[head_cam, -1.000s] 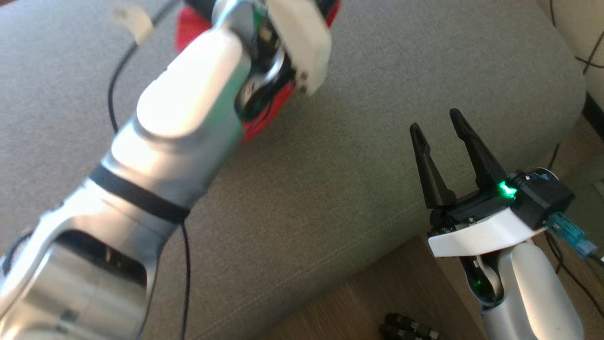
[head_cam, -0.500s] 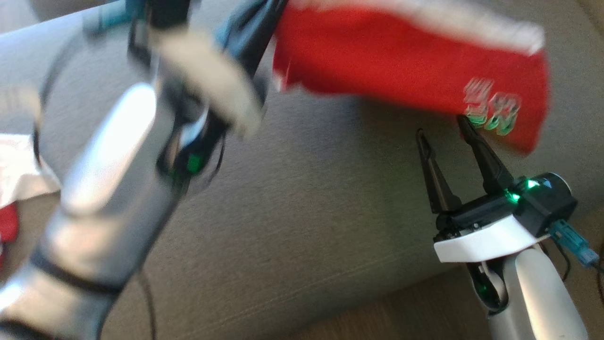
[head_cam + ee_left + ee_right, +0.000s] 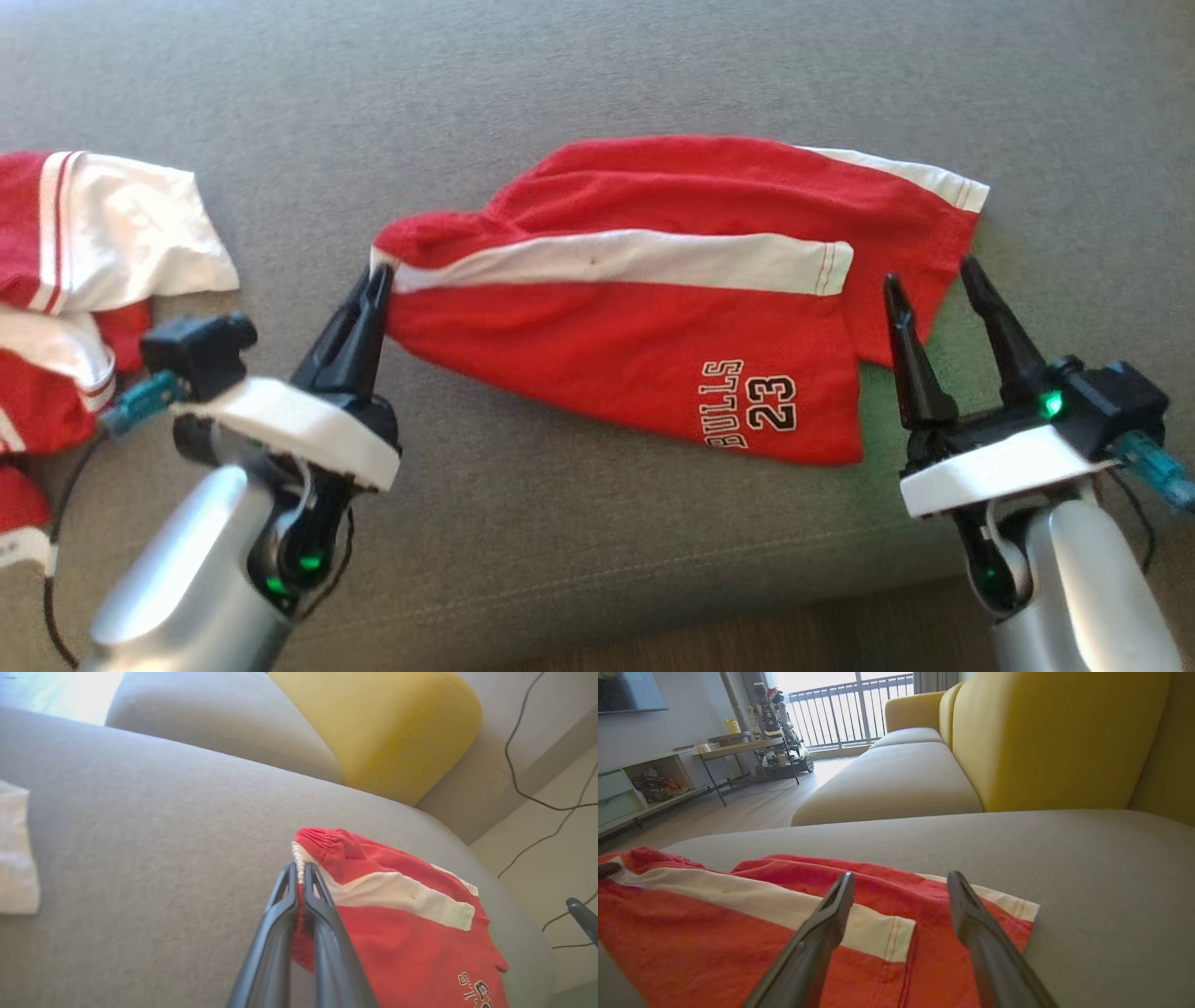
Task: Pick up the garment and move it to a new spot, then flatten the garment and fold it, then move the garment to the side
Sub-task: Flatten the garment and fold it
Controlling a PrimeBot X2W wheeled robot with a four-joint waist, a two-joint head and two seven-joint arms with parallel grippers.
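The garment (image 3: pixel 653 336) is a pair of red shorts with a white side stripe and "BULLS 23" print, lying loosely spread on the grey sofa seat (image 3: pixel 597 75). My left gripper (image 3: pixel 378 275) is shut on its waistband corner at the left end; the left wrist view shows the gripper (image 3: pixel 299 868) pinching the gathered edge of the garment (image 3: pixel 402 919). My right gripper (image 3: pixel 932 273) stands open at the garment's right end, by the leg hems. In the right wrist view the gripper (image 3: pixel 901 877) hovers just over the red cloth (image 3: pixel 691 933) with nothing between its fingers.
More red and white clothes (image 3: pixel 84 243) are piled at the seat's left. A yellow back cushion (image 3: pixel 383 728) rises behind the seat. The seat's front edge and wooden floor (image 3: pixel 747 644) run along the bottom. Black cables (image 3: pixel 528 793) hang to the right.
The head view has swung round. My left arm has brought the garment down from mid-air, and it now lies on the seat. The right gripper has stayed open.
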